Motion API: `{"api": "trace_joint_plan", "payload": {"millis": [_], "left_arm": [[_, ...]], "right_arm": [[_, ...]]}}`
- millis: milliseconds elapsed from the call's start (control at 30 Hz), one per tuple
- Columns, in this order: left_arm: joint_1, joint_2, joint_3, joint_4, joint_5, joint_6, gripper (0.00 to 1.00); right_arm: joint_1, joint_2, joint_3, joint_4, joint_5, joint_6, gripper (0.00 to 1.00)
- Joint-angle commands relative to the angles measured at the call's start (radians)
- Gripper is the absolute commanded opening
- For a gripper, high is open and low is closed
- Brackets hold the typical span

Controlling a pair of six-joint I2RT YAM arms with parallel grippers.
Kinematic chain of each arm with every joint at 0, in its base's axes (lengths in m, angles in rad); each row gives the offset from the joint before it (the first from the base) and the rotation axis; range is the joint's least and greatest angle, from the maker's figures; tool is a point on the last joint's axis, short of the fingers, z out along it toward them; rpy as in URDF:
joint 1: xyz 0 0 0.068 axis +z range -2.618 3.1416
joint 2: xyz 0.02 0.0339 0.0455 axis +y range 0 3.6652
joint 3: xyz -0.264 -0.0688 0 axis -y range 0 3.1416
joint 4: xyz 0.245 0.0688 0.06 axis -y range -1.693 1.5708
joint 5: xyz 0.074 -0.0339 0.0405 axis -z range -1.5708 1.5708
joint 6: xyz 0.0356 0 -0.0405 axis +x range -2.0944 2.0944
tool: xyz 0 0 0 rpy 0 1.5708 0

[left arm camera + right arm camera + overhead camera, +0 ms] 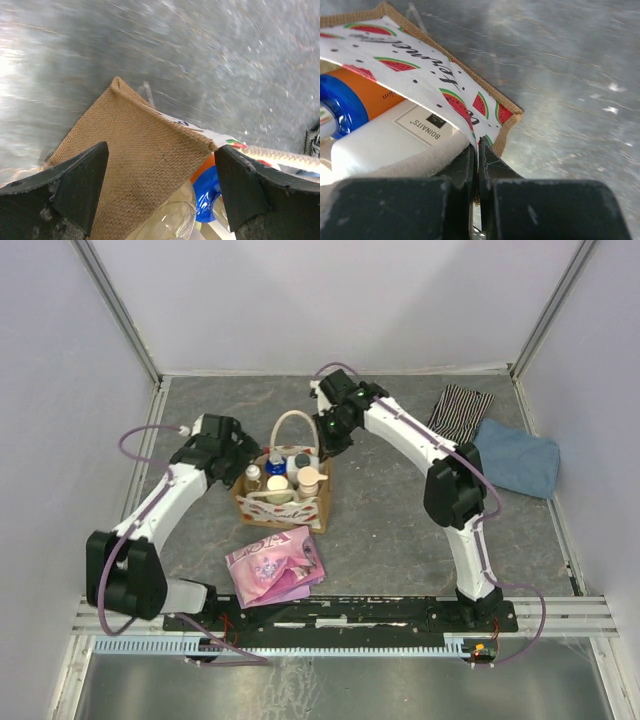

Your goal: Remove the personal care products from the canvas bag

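Note:
The canvas bag (288,512) stands mid-table, handle upright, holding several personal care products: an orange bottle with blue pump (276,462), a white-capped bottle (279,488), a beige pump bottle (309,479) and a small amber bottle (254,475). My left gripper (243,465) is open at the bag's left rim. In the left wrist view it (160,157) straddles the bag's burlap corner (130,140), with the blue pump (206,192) below. My right gripper (327,440) is shut on the bag's watermelon-print rim (435,85), beside a white bottle (390,140) and the orange bottle (367,90).
A pink printed packet (275,568) lies in front of the bag. A striped cloth (461,412) and a blue folded cloth (517,457) lie at the back right. Walls close in the table on three sides.

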Motion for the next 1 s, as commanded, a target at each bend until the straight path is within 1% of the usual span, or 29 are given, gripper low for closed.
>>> {"api": "trace_joint_plan", "payload": {"millis": [0, 133, 367, 400, 433, 467, 500, 533, 567, 600, 633, 667, 767, 867, 967], "left_arm": [[-0.142, 0.163, 0.091, 0.031, 0.037, -0.028, 0.92], [-0.187, 0.264, 0.214, 0.02, 0.033, -0.022, 0.92], [-0.215, 0.317, 0.345, 0.032, 0.079, 0.034, 0.93], [-0.218, 0.323, 0.358, 0.035, 0.088, 0.047, 0.93], [-0.22, 0.328, 0.369, 0.033, 0.095, 0.058, 0.93], [-0.225, 0.33, 0.378, 0.035, 0.097, 0.072, 0.93], [-0.23, 0.331, 0.386, 0.028, 0.087, 0.082, 0.92], [-0.234, 0.33, 0.395, 0.007, 0.069, 0.084, 0.93], [-0.237, 0.322, 0.4, -0.002, 0.059, 0.09, 0.93], [-0.241, 0.314, 0.401, 0.0, 0.05, 0.097, 0.92], [-0.246, 0.306, 0.404, -0.003, 0.036, 0.101, 0.92], [-0.251, 0.3, 0.409, -0.007, 0.024, 0.108, 0.92], [-0.279, 0.289, 0.44, -0.031, -0.032, 0.114, 0.92], [-0.307, 0.294, 0.469, -0.043, -0.057, 0.113, 0.91], [-0.334, 0.308, 0.518, -0.096, -0.096, 0.118, 0.9]], "right_arm": [[-0.151, -0.081, -0.046, -0.037, 0.117, -0.012, 0.01], [-0.225, -0.114, -0.047, -0.048, 0.152, -0.024, 0.01], [-0.3, -0.163, -0.074, -0.061, 0.254, -0.036, 0.01], [-0.306, -0.172, -0.084, -0.06, 0.257, -0.036, 0.05], [-0.312, -0.184, -0.092, -0.06, 0.262, -0.038, 0.13], [-0.313, -0.194, -0.1, -0.063, 0.275, -0.039, 0.29], [-0.313, -0.211, -0.111, -0.065, 0.279, -0.04, 0.48], [-0.314, -0.231, -0.124, -0.064, 0.277, -0.042, 0.63], [-0.313, -0.26, -0.142, -0.058, 0.284, -0.042, 0.72], [-0.313, -0.292, -0.166, -0.048, 0.289, -0.041, 0.78], [-0.313, -0.325, -0.19, -0.034, 0.289, -0.036, 0.81], [-0.312, -0.362, -0.212, -0.016, 0.28, -0.035, 0.83], [-0.284, -0.45, -0.255, 0.014, 0.208, -0.048, 0.8], [-0.196, -0.484, -0.233, -0.018, 0.189, -0.088, 0.8], [-0.122, -0.497, -0.221, -0.037, 0.198, -0.101, 0.8]]}}
